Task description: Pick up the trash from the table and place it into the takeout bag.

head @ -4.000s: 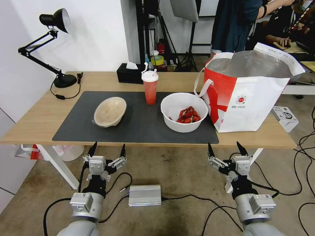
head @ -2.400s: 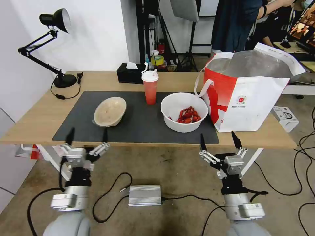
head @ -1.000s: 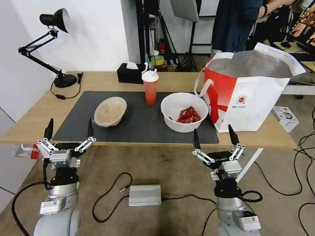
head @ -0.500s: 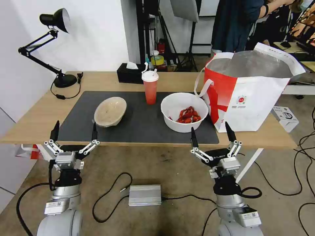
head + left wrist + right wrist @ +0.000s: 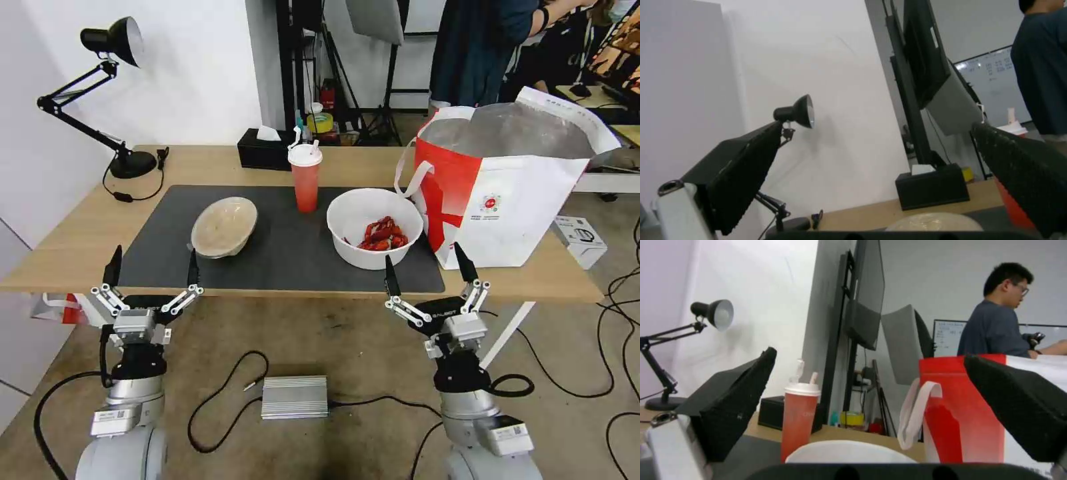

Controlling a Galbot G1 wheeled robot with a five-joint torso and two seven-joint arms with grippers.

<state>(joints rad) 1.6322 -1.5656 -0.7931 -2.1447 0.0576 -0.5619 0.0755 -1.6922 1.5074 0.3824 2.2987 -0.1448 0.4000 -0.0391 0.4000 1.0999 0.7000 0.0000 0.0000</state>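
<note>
While three pieces of trash sit on the grey mat (image 5: 280, 257) of the table (image 5: 73, 247), nothing is held by either arm. At the mat's middle right stands a white bowl (image 5: 373, 228) holding a small heap of red crawfish scraps (image 5: 380, 235) against its near right side; its rim shows low in the right wrist view (image 5: 849, 451). Behind it and to the left, a red cup (image 5: 305, 180) stands upright with a white lid and two straws, also clear in the right wrist view (image 5: 800, 421). Further left lies a beige bowl (image 5: 223, 227), tilted on its side, with only a faint smear inside; its domed wall shows in the left wrist view (image 5: 933, 221). Just right of the white bowl, at the table's right end, stands the bag (image 5: 513, 193), upright, its mouth open to the silver foil lining; what is in it cannot be seen. A white strap handle hangs toward the white bowl. The right gripper (image 5: 424, 270) hovers at the table's near edge in front of the white bowl, jaws spread wide. The left gripper (image 5: 152, 270) hovers at the near edge in front of the beige bowl, jaws likewise wide apart. At the table's back stand a black tissue box (image 5: 263, 152) and, far left, a black lamp (image 5: 110, 93).
</note>
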